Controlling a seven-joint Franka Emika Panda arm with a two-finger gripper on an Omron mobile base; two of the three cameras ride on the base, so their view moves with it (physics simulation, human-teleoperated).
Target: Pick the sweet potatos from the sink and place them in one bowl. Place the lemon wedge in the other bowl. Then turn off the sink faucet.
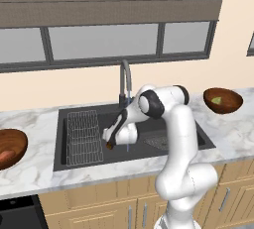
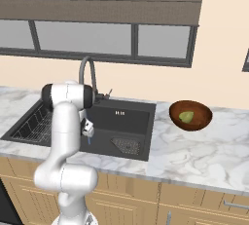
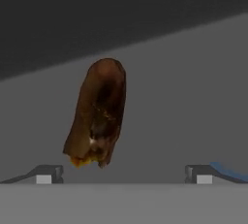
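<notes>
Step in hand: picking up the dark brown sweet potato [image 3: 97, 114]. It is lying on the floor of the sink [image 1: 84, 161], just right of the wire rack [image 1: 83, 136]. The hand [image 3: 123, 174] is hovering low over it, jaws spread fully wide and gripping nothing; in the hand view the tuber is sitting between the two tips, closer to the one on the left of that view, not yet touched.

The left bowl [image 1: 17, 141] on the bench [image 1: 34, 173] is already holding an orange-red tuber [image 1: 6, 156]. The right bowl [image 2: 202, 119] is holding the lemon wedge [image 2: 185, 117]. Water seems to be running from the faucet [image 1: 125, 77].

Judgement: next move is calling for a slight centring over the tuber, a short descent, then closing across its narrow width. Afterwards: carry to the left bowl, then the faucet lever.
</notes>
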